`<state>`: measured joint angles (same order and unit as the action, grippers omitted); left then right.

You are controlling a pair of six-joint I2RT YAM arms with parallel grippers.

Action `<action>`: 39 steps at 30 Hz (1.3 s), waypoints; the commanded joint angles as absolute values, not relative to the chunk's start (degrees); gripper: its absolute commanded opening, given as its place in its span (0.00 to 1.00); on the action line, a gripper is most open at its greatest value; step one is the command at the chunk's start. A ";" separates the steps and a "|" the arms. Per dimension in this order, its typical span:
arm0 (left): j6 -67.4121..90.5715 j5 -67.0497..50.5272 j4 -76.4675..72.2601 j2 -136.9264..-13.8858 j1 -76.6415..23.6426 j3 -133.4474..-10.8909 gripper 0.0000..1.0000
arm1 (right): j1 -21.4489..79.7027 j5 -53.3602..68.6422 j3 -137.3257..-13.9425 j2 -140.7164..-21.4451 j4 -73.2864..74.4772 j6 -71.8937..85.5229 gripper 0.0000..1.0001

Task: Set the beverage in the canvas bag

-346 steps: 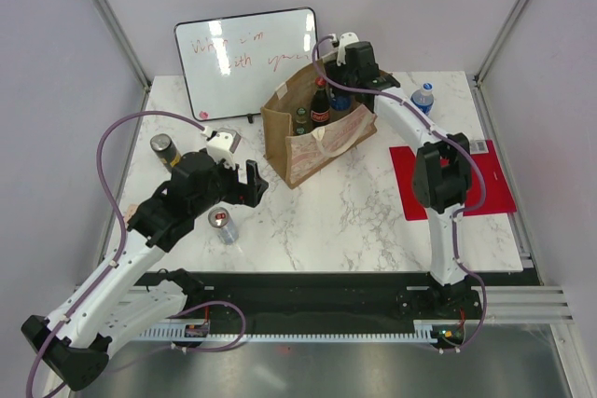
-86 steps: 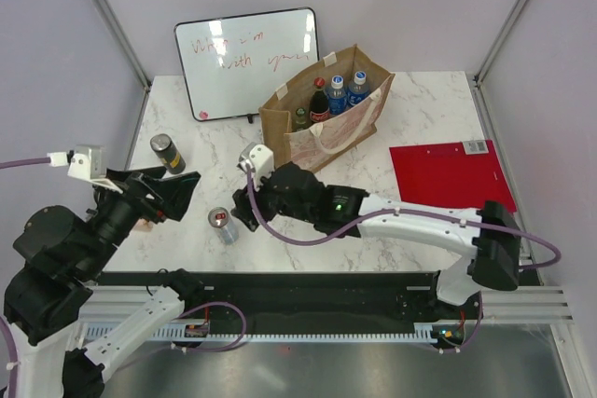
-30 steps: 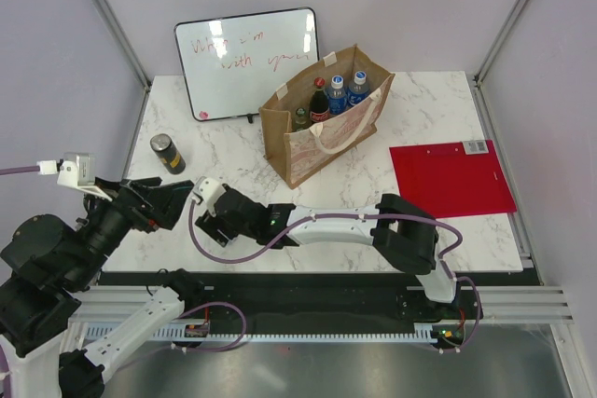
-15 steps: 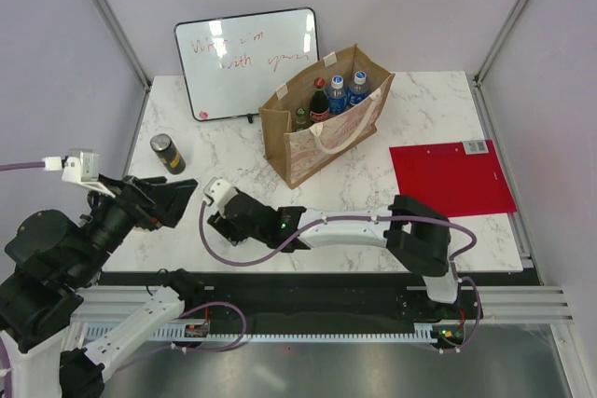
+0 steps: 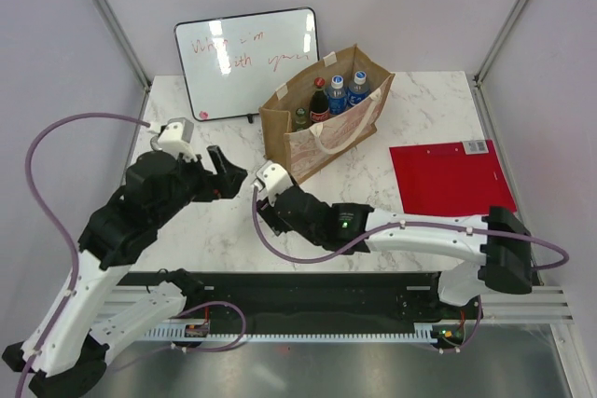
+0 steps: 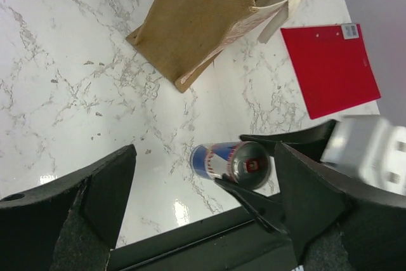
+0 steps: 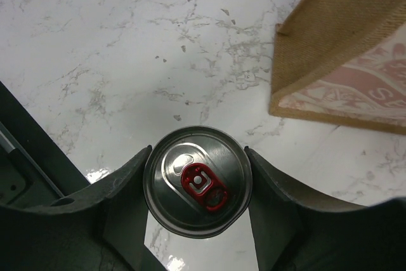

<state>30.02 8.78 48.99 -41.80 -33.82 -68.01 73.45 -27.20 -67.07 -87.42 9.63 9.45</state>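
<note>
The canvas bag point(image 5: 322, 132) stands upright at the back centre of the marble table, with several bottles point(image 5: 320, 104) inside. My right gripper point(image 5: 268, 200) is shut on a blue-and-silver can with a red tab point(image 7: 198, 181), in front and to the left of the bag. The can also shows in the left wrist view point(image 6: 231, 162), upright between the right gripper's fingers. The bag's near corner is at the upper right of the right wrist view point(image 7: 355, 49). My left gripper point(image 5: 230, 174) is open and empty, just left of the can. The jaws stand wide apart.
A whiteboard with red writing point(image 5: 247, 58) leans behind the bag. A red folder point(image 5: 451, 177) lies on the table at the right, also in the left wrist view point(image 6: 330, 68). The dark can seen earlier at the left is hidden under my left arm.
My right gripper has carried the can right and back toward the bag. My left arm has swung in from the left edge over the table and now covers the dark can.
</note>
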 commanded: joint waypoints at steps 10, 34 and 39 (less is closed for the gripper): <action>21.27 5.90 35.51 -58.26 -31.82 -64.95 0.96 | 68.56 -28.21 -79.79 -76.46 29.25 10.37 0.13; 14.68 1.14 32.34 -57.39 -28.39 -56.95 0.95 | 48.08 -22.50 -126.73 -99.40 41.31 0.61 0.00; 14.68 -1.31 32.17 -57.74 -28.39 -56.43 0.95 | 41.93 -21.89 -129.46 -103.26 40.17 -0.97 0.00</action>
<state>16.91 1.76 34.72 -58.24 -28.36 -56.80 45.34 -21.98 -125.03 -101.97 44.16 1.48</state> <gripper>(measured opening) 0.950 0.621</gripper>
